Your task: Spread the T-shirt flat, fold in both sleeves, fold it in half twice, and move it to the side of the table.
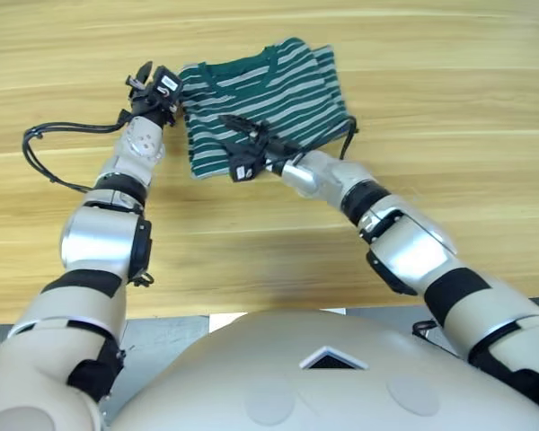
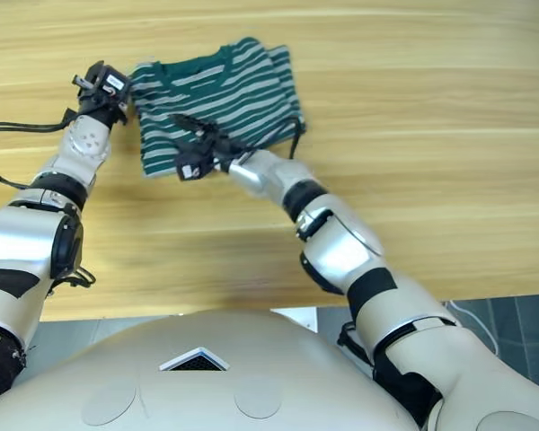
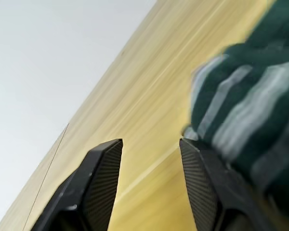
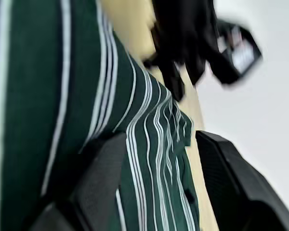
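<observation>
The T-shirt point(image 1: 268, 97), dark green with pale stripes, lies folded into a compact rectangle on the wooden table point(image 1: 449, 108), far from the front edge. My left gripper point(image 1: 144, 79) sits just off the shirt's left edge at the collar end, touching the wood; the left wrist view shows it open point(image 3: 149, 144) with bare table between the fingers and the shirt's edge point(image 3: 250, 110) against one of them. My right gripper point(image 1: 234, 126) rests low over the shirt's near left part. It stands open point(image 4: 159, 137), with striped fabric point(image 4: 62, 96) under and between its fingers.
A black cable point(image 1: 45, 135) loops on the table left of my left arm. Bare wood stretches to the right of the shirt and toward the table's front edge point(image 1: 278, 310). The right wrist view catches the left gripper point(image 4: 197, 43) farther off.
</observation>
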Robot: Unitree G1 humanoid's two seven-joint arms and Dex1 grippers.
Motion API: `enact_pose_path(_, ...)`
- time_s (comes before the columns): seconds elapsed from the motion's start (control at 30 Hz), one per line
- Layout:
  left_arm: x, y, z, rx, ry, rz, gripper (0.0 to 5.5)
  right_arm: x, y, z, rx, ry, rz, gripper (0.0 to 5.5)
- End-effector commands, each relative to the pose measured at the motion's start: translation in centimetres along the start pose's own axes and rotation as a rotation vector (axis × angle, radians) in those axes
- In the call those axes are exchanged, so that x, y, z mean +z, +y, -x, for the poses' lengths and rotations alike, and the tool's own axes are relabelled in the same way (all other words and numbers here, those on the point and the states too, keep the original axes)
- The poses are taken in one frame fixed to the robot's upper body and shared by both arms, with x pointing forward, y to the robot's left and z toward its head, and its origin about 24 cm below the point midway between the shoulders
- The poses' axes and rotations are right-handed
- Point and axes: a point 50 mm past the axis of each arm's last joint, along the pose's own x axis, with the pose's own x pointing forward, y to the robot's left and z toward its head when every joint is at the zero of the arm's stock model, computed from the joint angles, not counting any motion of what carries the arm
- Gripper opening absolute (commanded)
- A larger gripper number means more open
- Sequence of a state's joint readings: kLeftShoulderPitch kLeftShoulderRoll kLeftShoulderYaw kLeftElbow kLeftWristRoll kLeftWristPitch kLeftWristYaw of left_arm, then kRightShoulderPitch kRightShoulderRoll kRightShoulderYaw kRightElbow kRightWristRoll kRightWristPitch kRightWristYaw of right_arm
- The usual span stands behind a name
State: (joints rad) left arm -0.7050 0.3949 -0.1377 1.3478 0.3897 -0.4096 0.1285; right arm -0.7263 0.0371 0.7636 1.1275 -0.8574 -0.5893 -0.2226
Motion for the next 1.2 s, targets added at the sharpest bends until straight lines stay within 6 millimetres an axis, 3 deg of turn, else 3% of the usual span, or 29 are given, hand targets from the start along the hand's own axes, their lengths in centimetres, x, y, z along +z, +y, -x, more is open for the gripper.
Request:
enact_pose_path(0.03, -1.2, 1.1, 0.4, 0.042, 0.048, 0.053, 2.19, 1.0, 3.2, 0.3, 0.177, -0.024, 0.031, 2.67)
enact_pose_path(0.13, -2.5, 2.0, 1.0, 0.103, 0.077, 0.107, 2.19, -0.2, 4.0, 2.0, 0.224, -0.021, 0.045, 2.67)
enact_pose_path(0.2, -3.2, 2.5, 1.4, 0.140, 0.082, 0.133, 2.19, -1.5, 4.4, 4.2, 0.256, -0.035, 0.058, 2.67)
enact_pose_path(0.27, -4.2, 3.5, 2.2, 0.198, 0.073, 0.150, 2.19, -2.8, 4.8, 10.1, 0.307, -0.091, 0.013, 2.67)
enact_pose_path(0.33, -4.9, 4.5, 3.1, 0.251, 0.032, 0.140, 2.19, -3.5, 4.1, 17.3, 0.291, -0.058, -0.085, 2.67)
enact_pose_path(0.4, -4.8, 5.2, 3.6, 0.275, -0.028, 0.126, 2.19, -4.0, 2.0, 22.1, 0.182, 0.050, -0.149, 2.67)
enact_pose_path(0.47, -3.5, 5.0, 3.4, 0.254, -0.127, 0.086, 2.19, -5.0, -1.1, 24.8, -0.008, 0.154, -0.166, 2.67)
enact_pose_path(0.5, -3.0, 4.7, 3.3, 0.240, -0.162, 0.070, 2.19, -5.1, -2.0, 25.2, -0.071, 0.176, -0.171, 2.67)
enact_pose_path(0.67, 4.0, 1.3, 1.6, 0.038, -0.494, -0.071, 2.19, -4.9, -6.2, 23.7, -0.502, 0.089, -0.372, 2.67)
enact_pose_path(0.83, 9.5, -2.5, 1.6, -0.190, -0.759, -0.200, 2.19, -6.9, -6.8, 22.7, -0.727, 0.159, -0.530, 2.67)
enact_pose_path(0.9, 10.9, -5.4, 2.1, -0.392, -0.835, -0.290, 2.19, -7.3, -6.5, 22.1, -0.748, 0.183, -0.561, 2.67)
enact_pose_path(0.97, 10.2, -9.0, 3.2, -0.674, -0.831, -0.471, 2.19, -7.5, -6.1, 21.3, -0.741, 0.200, -0.570, 2.67)
enact_pose_path(1.03, 8.6, -10.4, 3.5, -0.837, -0.755, -0.637, 2.19, -7.5, -6.0, 20.8, -0.726, 0.200, -0.569, 2.67)
enact_pose_path(1.1, 7.0, -10.2, 3.1, -0.921, -0.636, -0.779, 2.19, -7.2, -5.7, 20.2, -0.701, 0.187, -0.568, 2.67)
enact_pose_path(1.2, 5.2, -9.6, 2.8, -0.966, -0.523, -0.851, 2.19, -6.8, -5.3, 19.1, -0.656, 0.170, -0.558, 2.67)
